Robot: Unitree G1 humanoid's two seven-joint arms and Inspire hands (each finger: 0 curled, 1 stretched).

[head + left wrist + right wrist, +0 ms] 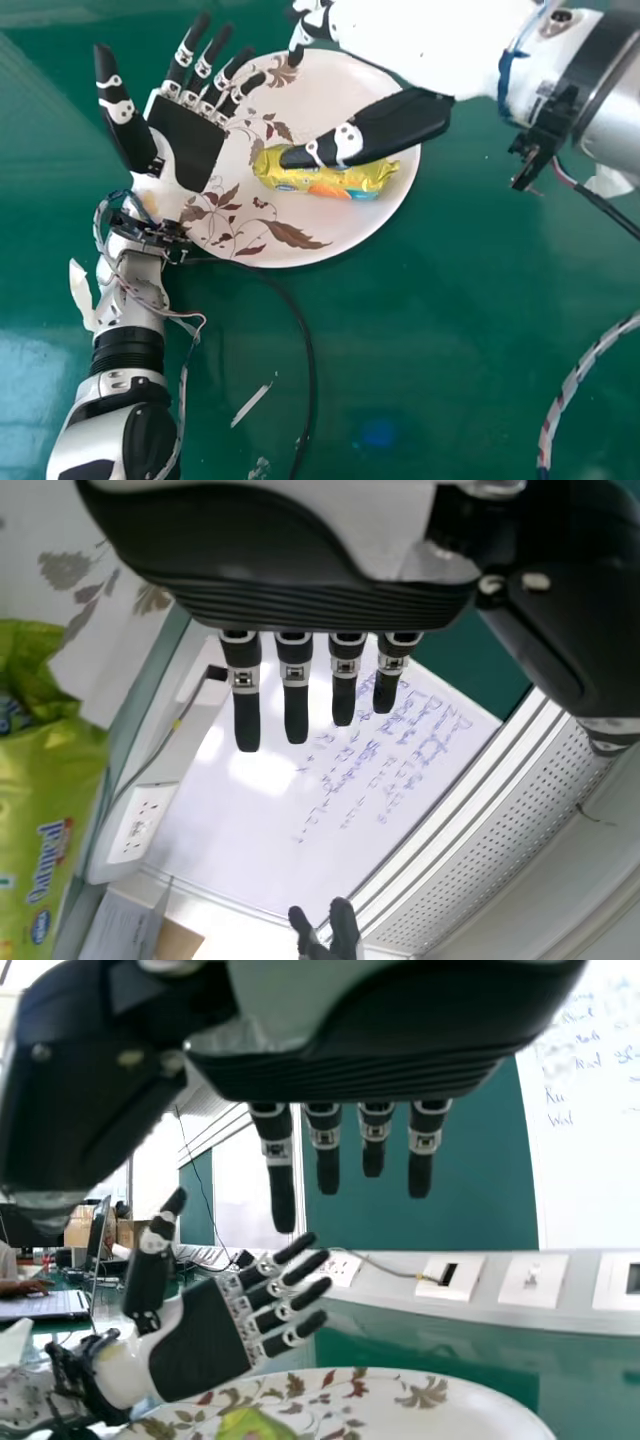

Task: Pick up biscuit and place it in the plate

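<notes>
Your left hand [187, 140] is at the plate's [345, 225] left rim, fingers apart. The biscuit [342, 184] lies on the plate, long axis left to right, under your nearer right hand's [395, 125] thumb, fingers straight, apart, clamping nothing.

Support: green table [450, 350], glossy, with pale reflections at left. At far centre: round white plate [350, 235], face up, patterned with brown leaves. Nearer, left of centre: thin white scrap [250, 405], diagonal. Just right of scrap: black cable [308, 350], curving toward near side.
</notes>
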